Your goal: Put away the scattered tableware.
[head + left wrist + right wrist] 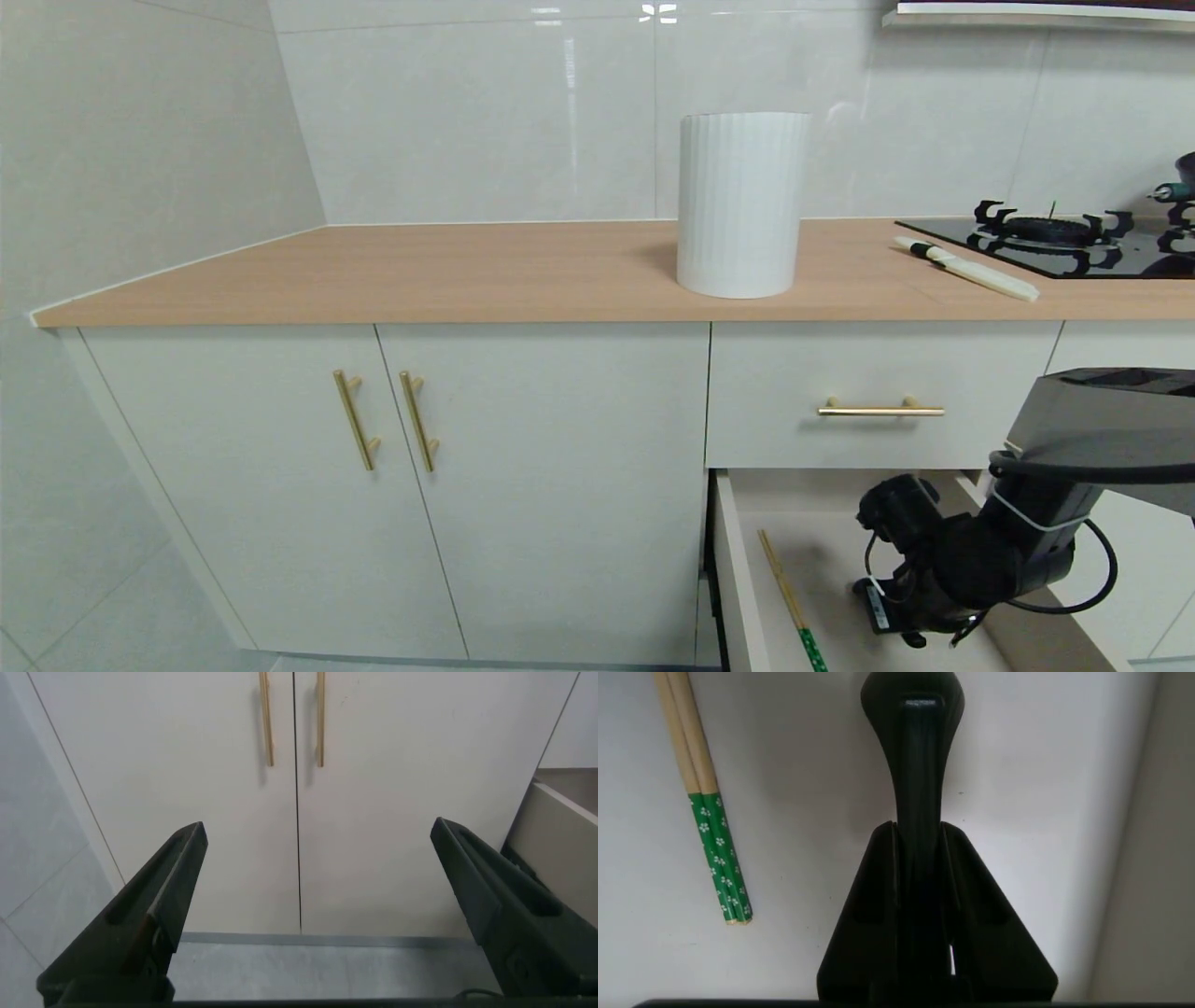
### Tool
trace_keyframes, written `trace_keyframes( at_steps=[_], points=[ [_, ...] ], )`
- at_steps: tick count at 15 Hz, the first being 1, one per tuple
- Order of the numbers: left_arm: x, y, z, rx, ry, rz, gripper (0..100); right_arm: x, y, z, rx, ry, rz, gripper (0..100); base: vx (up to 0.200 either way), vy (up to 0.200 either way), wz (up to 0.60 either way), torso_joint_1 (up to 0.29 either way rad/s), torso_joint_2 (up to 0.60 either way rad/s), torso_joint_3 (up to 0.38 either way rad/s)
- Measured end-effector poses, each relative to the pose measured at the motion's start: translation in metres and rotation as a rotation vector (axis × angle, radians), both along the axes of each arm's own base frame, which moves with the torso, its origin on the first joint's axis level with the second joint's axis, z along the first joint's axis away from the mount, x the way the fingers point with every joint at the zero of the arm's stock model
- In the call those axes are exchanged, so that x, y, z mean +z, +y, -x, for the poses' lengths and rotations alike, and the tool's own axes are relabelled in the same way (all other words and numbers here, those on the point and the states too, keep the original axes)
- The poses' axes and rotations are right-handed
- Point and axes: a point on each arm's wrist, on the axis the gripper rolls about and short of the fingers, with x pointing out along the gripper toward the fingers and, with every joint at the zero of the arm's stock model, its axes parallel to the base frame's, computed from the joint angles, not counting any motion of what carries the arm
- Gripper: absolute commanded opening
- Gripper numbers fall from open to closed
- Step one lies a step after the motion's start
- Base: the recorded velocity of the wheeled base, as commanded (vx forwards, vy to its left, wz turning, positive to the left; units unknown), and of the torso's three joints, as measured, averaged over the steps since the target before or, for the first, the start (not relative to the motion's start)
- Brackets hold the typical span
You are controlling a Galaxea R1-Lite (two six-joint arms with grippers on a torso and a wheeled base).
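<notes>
Black utensil (910, 728): clamped in right end effector (912, 831), over the open drawer (738, 560);
Chopsticks (705, 812): on drawer floor, at the utensil's 9 o'clock;
Left end effector (318, 829): spread wide, facing cabinet doors (402, 812);
Bench (420, 271): white holder (740, 205) standing upright

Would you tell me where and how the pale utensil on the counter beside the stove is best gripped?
Probably near the middle of the pale utensil, straight down from above, fingers across its narrow width. It lies flat on the counter, long and slim, so only its long edges offer purchase. The right gripper, shut on a black utensil, would need to release it first.
</notes>
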Motion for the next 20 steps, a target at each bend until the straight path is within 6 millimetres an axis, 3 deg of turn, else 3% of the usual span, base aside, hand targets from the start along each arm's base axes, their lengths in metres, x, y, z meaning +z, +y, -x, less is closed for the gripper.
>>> trace_keyframes(
  at_steps=[4,5,16,18,20],
  points=[
    [0.0,0.0,0.0,0.0,0.0,0.0,100,-0.002,0.0,0.0,0.001,0.005,0.002,0,0.0,0.0,0.0,0.0,0.0,0.0],
    [0.0,0.0,0.0,0.0,0.0,0.0,100,-0.002,0.0,0.0,0.001,0.006,0.003,100,0.0,0.0,0.0,0.0,0.0,0.0],
    [0.0,0.0,0.0,0.0,0.0,0.0,100,-0.001,0.0,0.002,-0.006,0.006,0.0,100,0.0,0.0,0.0,0.0,0.0,0.0],
    [0.0,0.0,0.0,0.0,0.0,0.0,100,0.01,-0.001,0.003,-0.015,-0.017,-0.011,100,0.0,0.0,0.0,0.0,0.0,0.0],
    [0.0,0.0,0.0,0.0,0.0,0.0,100,0.036,-0.003,0.007,-0.013,-0.073,-0.042,100,0.0,0.0,0.0,0.0,0.0,0.0]
  ],
)
